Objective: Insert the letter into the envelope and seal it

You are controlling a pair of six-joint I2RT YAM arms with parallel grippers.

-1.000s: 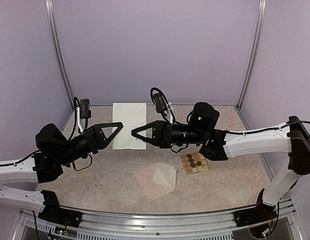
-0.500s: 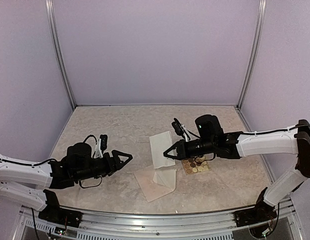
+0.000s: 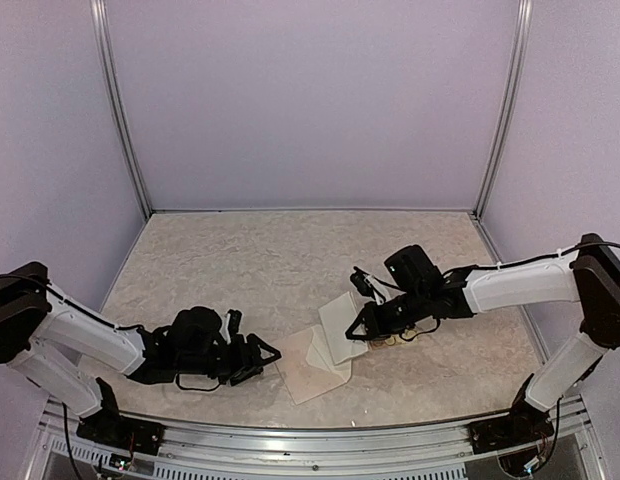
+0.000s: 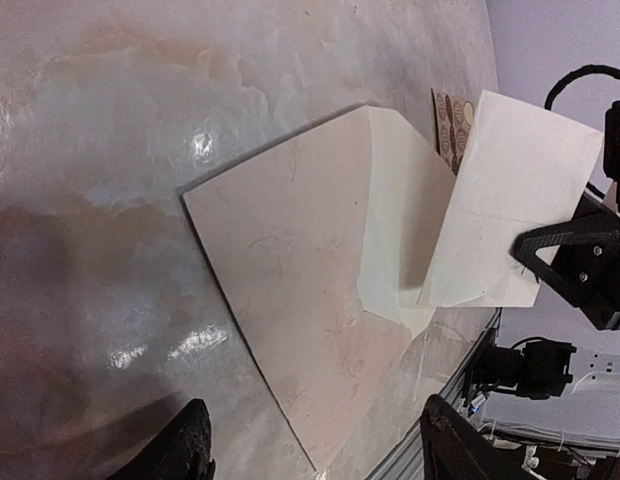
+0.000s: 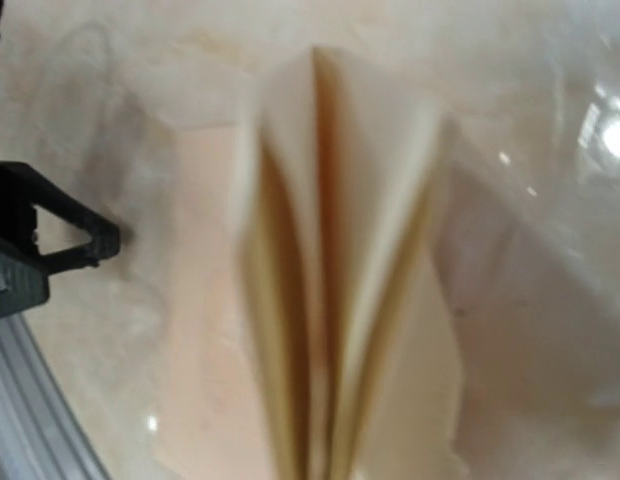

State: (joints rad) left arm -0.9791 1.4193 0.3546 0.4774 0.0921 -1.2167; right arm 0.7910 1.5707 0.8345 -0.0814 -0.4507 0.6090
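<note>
The left wrist view shows the envelope (image 4: pixel 290 300) lying flat with its flap open on its right side. The top view places it at the near middle of the table (image 3: pixel 240 260). The blurred right wrist view sees the letter (image 5: pixel 340 300) edge-on, folded in layers. There is one envelope, one letter and one sticker card (image 4: pixel 452 120). The right gripper (image 3: pixel 362 327) pinches the letter, tilted over the flap. The left gripper (image 3: pixel 268 360) is spread and empty, just left of the envelope. From above, the letter and right gripper hide most of the card.
</note>
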